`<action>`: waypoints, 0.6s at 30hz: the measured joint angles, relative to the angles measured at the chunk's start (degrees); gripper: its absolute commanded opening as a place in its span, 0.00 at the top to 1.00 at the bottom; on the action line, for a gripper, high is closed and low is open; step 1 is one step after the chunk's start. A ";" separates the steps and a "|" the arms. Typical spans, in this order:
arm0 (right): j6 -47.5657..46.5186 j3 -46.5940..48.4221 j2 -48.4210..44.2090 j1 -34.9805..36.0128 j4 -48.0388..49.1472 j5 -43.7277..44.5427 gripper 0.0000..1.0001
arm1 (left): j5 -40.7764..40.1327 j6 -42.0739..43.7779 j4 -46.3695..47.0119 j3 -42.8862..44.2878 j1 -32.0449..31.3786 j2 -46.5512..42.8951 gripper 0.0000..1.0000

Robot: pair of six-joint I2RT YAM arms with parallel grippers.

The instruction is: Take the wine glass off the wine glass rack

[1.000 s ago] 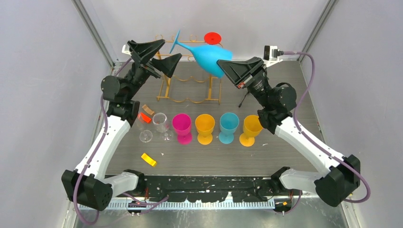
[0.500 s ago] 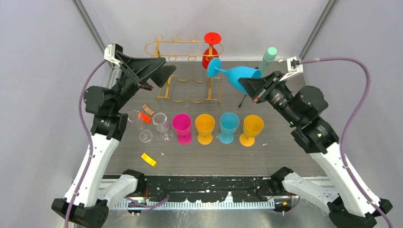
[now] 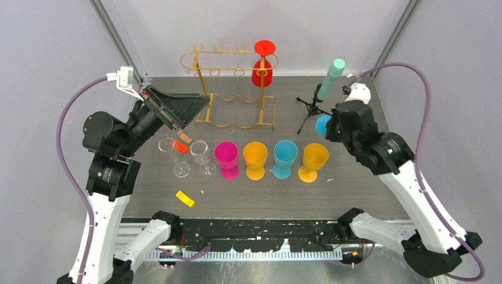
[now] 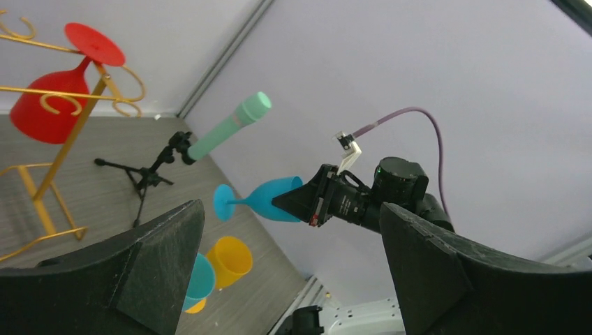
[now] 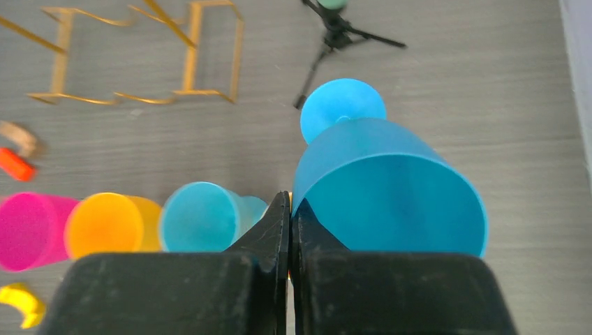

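The right gripper is pinching the blue wine glass by its rim, holding it clear of the wine glass rack, probably only awaiting set-down; the left gripper is gaping empty

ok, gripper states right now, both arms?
Left gripper: open, holding nothing.
Right gripper: closed on the blue wine glass, pinching its rim.

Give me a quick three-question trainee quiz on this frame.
1. True or false: the red wine glass hangs upside down on the wine glass rack.
2. Where does the right gripper grip the blue wine glass? A stem; B bowl rim; C foot.
3. How many coloured goblets stand upright in a row?
Key: 1 true; 2 B; 3 four.
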 measured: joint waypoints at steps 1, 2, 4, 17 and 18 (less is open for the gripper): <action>0.09 -0.02 1.27 -0.28 -1.36 1.11 1.00 | -0.13 0.96 -1.01 0.00 0.00 0.00 0.00; 0.24 -0.09 2.34 -0.52 -2.36 1.84 1.00 | -0.28 1.88 -2.14 -0.02 0.00 0.13 0.00; 0.96 -0.74 4.37 -1.70 -4.17 2.91 0.99 | -0.46 3.32 -3.82 -0.07 0.00 0.68 0.00; 5.09 -12.07 5.11 -20.48 -9.51 -10.60 1.00 | -0.44 5.92 -7.43 -1.95 0.00 3.50 0.00; 5.16 -12.61 5.14 -20.79 -9.64 -11.43 1.00 | -0.42 5.97 -7.43 -1.97 0.00 3.50 0.00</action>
